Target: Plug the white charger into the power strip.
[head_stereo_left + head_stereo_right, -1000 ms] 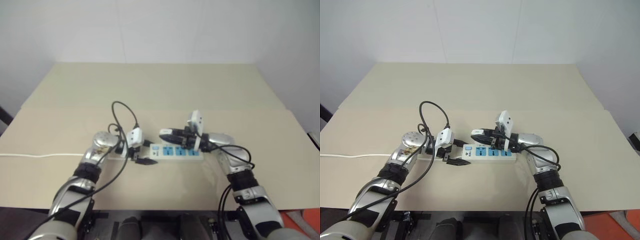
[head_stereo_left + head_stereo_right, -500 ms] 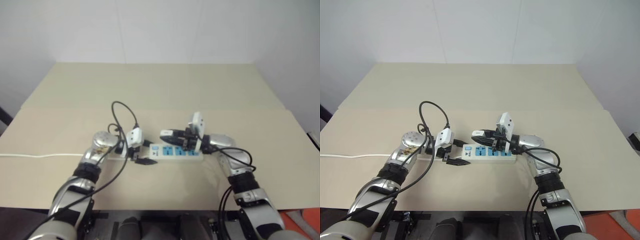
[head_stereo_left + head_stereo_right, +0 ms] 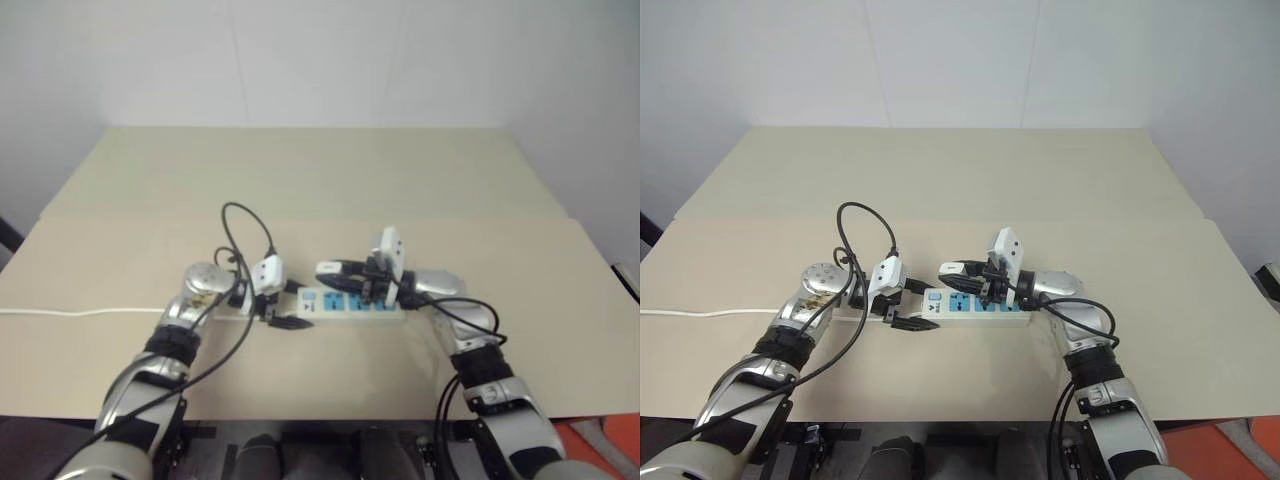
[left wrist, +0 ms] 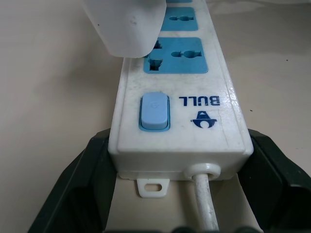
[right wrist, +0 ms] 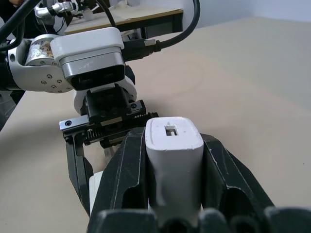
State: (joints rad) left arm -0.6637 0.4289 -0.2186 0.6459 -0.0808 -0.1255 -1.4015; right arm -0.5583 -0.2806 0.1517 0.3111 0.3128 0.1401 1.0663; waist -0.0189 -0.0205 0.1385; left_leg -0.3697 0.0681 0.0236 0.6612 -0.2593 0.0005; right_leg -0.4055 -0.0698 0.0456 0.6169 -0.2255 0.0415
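Right tool (image 5: 172, 160) clamps white charger (image 5: 174, 162) over power strip (image 4: 177, 111); left tool (image 4: 177, 194) grips strip's switch end.

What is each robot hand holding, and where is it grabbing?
The right gripper pinches the small white cuboid charger by its two side faces. The left gripper clamps the long white power strip at its switch end.

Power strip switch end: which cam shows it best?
Left wrist view: the power strip, its blue switch and cord exit sit close up between the left gripper fingers. Eye views show the strip small, partly behind the grippers.
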